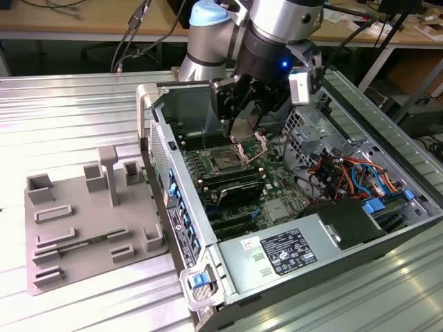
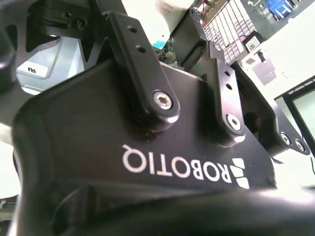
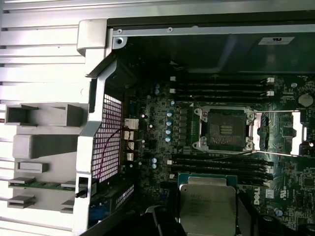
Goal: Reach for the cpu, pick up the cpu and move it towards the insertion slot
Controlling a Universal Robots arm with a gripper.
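Now the cpu (image 3: 206,209) hangs above the board.
The fingers (image 3: 165,223) pinch it tight (so it cannot drop), near the open insertion slot (image 3: 225,129).

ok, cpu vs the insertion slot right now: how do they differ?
The cpu has a silvery-white metal top with a greenish rim; the insertion slot is a dark square recess in a silvery frame. The cpu is carried at the gripper, above the board; the insertion slot sits fixed in the green board, open and unfilled. Both are square, and the two are apart.
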